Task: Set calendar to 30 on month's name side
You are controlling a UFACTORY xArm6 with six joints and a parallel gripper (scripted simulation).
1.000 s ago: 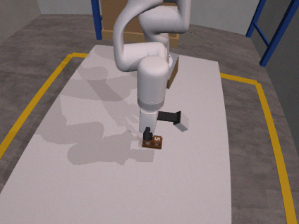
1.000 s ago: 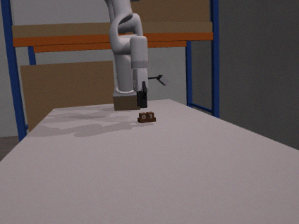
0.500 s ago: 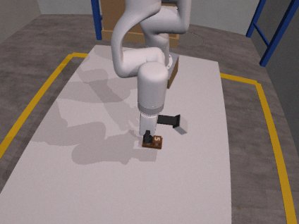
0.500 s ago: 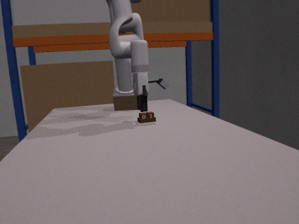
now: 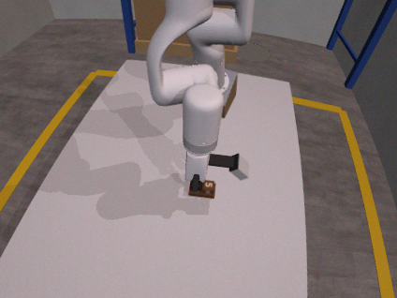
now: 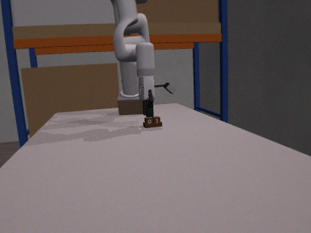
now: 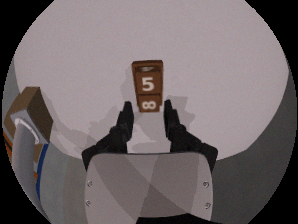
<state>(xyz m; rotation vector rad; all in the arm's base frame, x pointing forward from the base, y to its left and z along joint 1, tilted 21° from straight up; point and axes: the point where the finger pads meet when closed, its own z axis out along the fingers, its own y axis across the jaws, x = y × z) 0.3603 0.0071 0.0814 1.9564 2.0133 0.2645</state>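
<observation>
The small brown calendar tray (image 5: 202, 188) stands flat on the table with two brown cubes side by side in it. In the exterior view the tray's (image 6: 152, 124) facing side reads 0 on the left and 1 on the right. In the wrist view one cube (image 7: 148, 83) shows 5 on top and the nearer cube (image 7: 148, 103) shows 8. My gripper (image 7: 148, 108) is open, pointing straight down. It hangs just above the nearer cube, one fingertip on each side of it and apart from it. It also shows in the top view (image 5: 197, 182) and in the exterior view (image 6: 148, 109).
The arm's brown base block (image 6: 129, 106) stands at the table's far end. A blue and orange shelf rack (image 6: 198, 55) and a cardboard panel (image 6: 70, 91) stand behind it. A yellow floor line (image 5: 365, 187) runs around the table.
</observation>
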